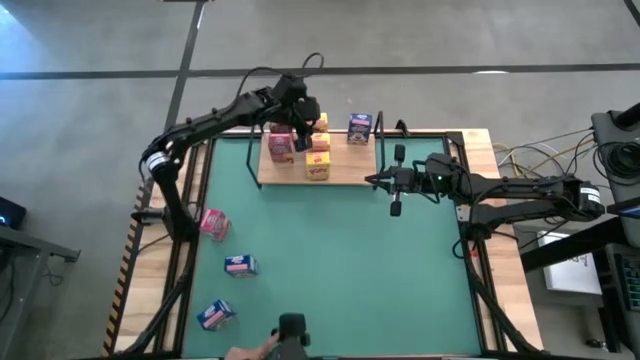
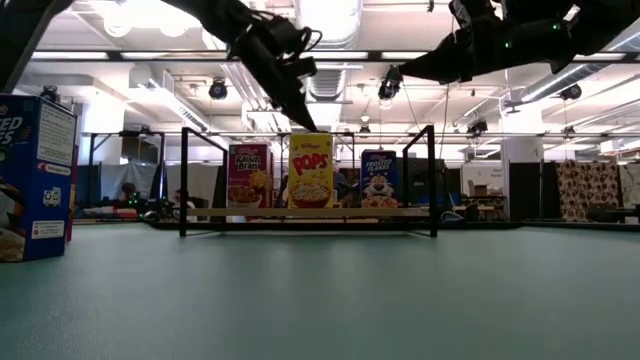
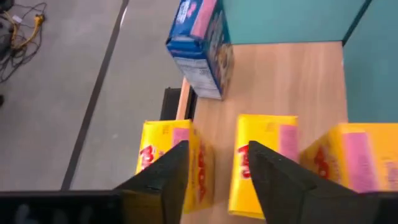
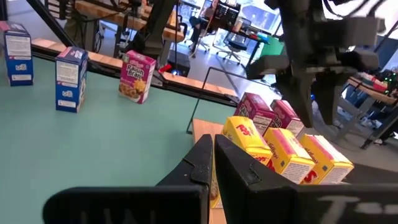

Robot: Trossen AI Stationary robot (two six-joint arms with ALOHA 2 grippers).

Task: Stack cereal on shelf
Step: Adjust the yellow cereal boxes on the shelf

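High view: left pincer (image 1: 305, 131) parted above yellow cereal boxes (image 1: 318, 166) on shelf (image 1: 345, 172); right pincer (image 1: 396, 182) closed, empty, beside shelf end. Mat (image 1: 340, 260) mostly free; back-row boxes partly hidden.

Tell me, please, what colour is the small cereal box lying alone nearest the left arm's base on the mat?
Pink cereal box, seen best in the high view.

"POPS" on yellow cereal box (image 2: 311, 171)
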